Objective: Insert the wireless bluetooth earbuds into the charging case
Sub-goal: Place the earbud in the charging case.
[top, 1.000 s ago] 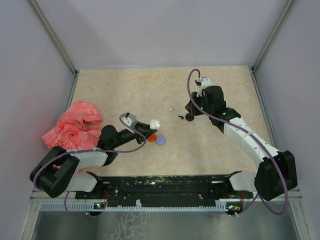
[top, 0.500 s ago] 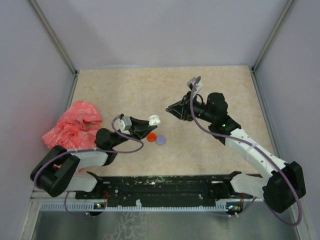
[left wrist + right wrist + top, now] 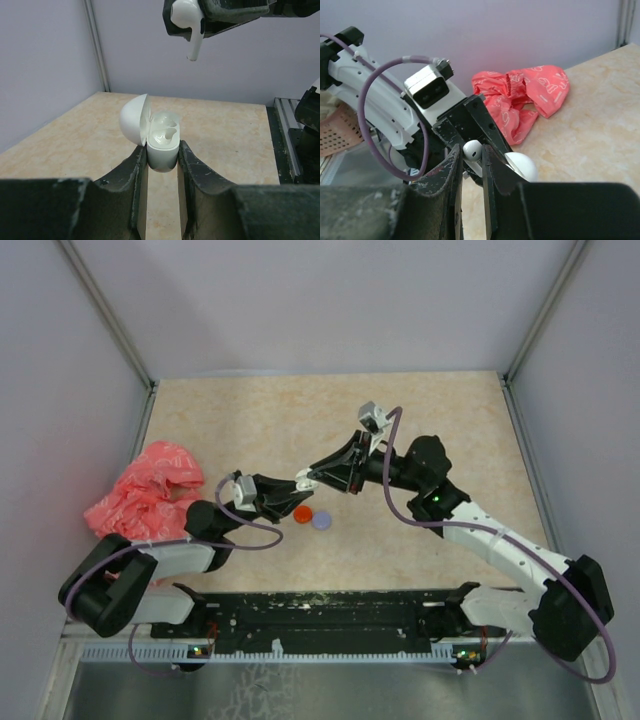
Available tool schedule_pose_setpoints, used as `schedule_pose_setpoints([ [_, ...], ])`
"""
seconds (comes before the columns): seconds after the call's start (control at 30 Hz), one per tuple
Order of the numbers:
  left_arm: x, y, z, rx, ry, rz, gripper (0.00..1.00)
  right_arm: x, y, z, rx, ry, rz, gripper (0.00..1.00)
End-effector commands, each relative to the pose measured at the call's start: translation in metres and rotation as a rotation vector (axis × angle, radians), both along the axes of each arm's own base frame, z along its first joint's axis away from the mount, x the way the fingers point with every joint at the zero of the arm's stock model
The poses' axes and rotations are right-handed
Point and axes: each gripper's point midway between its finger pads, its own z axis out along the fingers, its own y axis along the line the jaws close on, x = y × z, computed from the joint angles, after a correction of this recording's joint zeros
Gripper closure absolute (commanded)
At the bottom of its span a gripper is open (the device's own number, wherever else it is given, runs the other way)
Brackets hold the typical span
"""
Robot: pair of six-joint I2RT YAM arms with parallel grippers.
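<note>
On a beige marbled tabletop enclosed by pale grey walls, two black-and-white robot arms are reaching toward each other near the middle. The left gripper is squeezing a white charging case between its two black fingers and holding it upright, raised off the table. The case's rounded lid is hinged open to the left, showing the moulded wells inside. The right gripper is coming in from the right, its fingers pinched closed on a white stemmed earbud. It is gripping the earbud's rounded head while the stem is pointing downward. In the left wrist view the earbud is hanging in the air above the open case and a little to its right, clearly apart from it. On the table just in front of the two grippers, a red disc and a lilac disc are lying side by side. A crumpled red plastic bag is lying at the left edge.
</note>
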Motion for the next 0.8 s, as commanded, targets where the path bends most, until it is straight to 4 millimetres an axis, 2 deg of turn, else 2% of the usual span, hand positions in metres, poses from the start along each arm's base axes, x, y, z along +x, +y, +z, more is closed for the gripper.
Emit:
schedule_pose_setpoints([
  [0.0, -0.01, 0.005, 0.022, -0.063, -0.054, -0.021, 0.99, -0.013, 0.011, 0.01, 0.04, -0.054, 0.075, 0.97],
  [0.37, -0.017, 0.004, 0.029, -0.089, -0.033, -0.065, 0.99, -0.012, 0.022, -0.01, 0.007, -0.028, 0.098, 0.97],
  [0.77, -0.02, 0.006, 0.035, -0.108, -0.027, -0.072, 1.0, -0.006, 0.025, -0.034, -0.065, 0.001, 0.08, 0.97],
])
